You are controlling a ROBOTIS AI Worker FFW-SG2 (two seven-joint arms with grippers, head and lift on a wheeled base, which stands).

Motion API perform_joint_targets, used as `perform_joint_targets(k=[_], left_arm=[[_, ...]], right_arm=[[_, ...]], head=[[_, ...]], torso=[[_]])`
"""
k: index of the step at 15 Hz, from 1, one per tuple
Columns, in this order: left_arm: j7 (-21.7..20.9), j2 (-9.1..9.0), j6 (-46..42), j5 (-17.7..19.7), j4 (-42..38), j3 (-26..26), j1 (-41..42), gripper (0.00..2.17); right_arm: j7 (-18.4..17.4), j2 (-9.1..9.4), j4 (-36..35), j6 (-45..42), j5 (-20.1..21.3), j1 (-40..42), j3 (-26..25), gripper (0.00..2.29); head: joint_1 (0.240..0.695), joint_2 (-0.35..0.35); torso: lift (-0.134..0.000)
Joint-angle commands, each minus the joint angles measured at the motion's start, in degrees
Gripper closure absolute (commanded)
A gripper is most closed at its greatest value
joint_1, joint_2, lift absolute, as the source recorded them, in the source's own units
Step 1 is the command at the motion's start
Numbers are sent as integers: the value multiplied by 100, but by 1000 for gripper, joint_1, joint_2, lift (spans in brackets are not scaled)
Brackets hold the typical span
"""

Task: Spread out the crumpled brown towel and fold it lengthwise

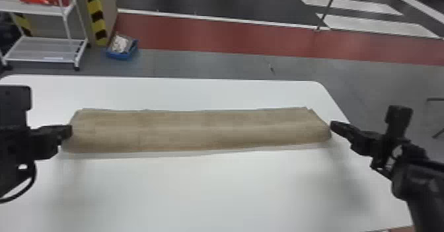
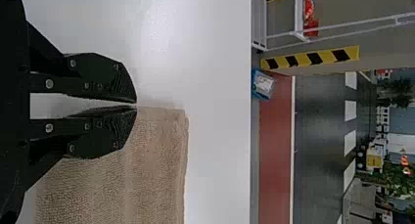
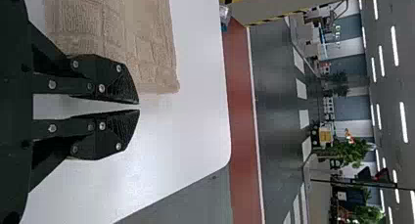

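The brown towel (image 1: 198, 129) lies flat as a long, narrow strip running left to right on the white table, with slightly uneven long edges. At its left end is my left gripper (image 1: 71, 131), and at its right end my right gripper (image 1: 331, 125). In the left wrist view the left gripper (image 2: 136, 104) has its fingertips together over the end edge of the towel (image 2: 156, 160). The right gripper (image 3: 139, 107) in the right wrist view is likewise shut, with its tips just beside the towel's end (image 3: 147, 53). No cloth is visible between either pair of fingers.
The white table (image 1: 211, 188) extends in front of and behind the towel, its right edge under the right arm. Beyond it on the floor stand a blue bin (image 1: 121, 54) and a white shelf rack (image 1: 46, 51) at the left.
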Motion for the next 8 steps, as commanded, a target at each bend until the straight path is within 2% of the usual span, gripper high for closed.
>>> perform_joint_targets(k=[1, 2, 3, 4, 8], left_arm=[[0, 8, -190, 0, 10, -4, 16, 502], [43, 8, -190, 0, -7, -4, 16, 458], [43, 17, -190, 0, -25, -4, 25, 248], [43, 17, -190, 0, -43, 4, 43, 167], [43, 34, -295, -8, -78, 31, 87, 161]], right_arm=[[-1, 20, -41, 16, -9, 65, 0, 272], [-18, 29, -226, 86, -44, 144, -88, 265], [-45, 37, -305, 86, -97, 162, -88, 174], [-45, 37, -331, 104, -123, 162, -96, 120], [-1, 2, -446, 262, -220, 162, -105, 120]], head=[[695, -211], [695, -211], [695, -210], [695, -210], [695, -209]], torso=[[-124], [-124], [-124], [-124], [-124]])
